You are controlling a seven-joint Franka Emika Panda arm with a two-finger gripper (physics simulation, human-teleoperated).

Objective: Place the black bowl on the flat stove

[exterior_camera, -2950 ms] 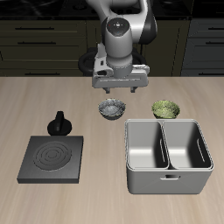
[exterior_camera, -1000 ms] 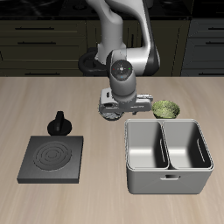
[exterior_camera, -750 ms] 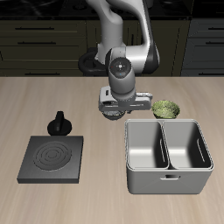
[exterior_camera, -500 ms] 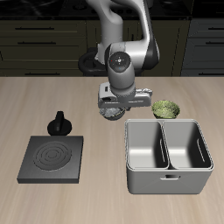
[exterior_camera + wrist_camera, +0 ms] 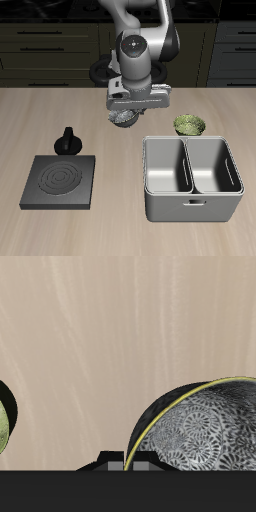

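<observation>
The black bowl point(image 5: 122, 120), dark with a grey-white speckled inside, hangs tilted a little above the table, held at its rim. My gripper point(image 5: 126, 111) is shut on it. In the wrist view the bowl's patterned inside point(image 5: 205, 426) fills the space close under the fingers point(image 5: 115, 460). The flat stove point(image 5: 60, 181), a black square slab with pale rings, lies near the table's front edge, well away from the bowl and nearer the camera.
The stove's small black control knob point(image 5: 68, 141) stands just behind its slab. A green patterned bowl point(image 5: 189, 124) sits beside the gripper; its edge shows in the wrist view point(image 5: 5, 421). A grey two-compartment bin point(image 5: 192, 178) stands in front of the green bowl.
The gripper came down onto the black bowl, closed on its rim, and has lifted it off the table, moving slightly up and away from the bin.
</observation>
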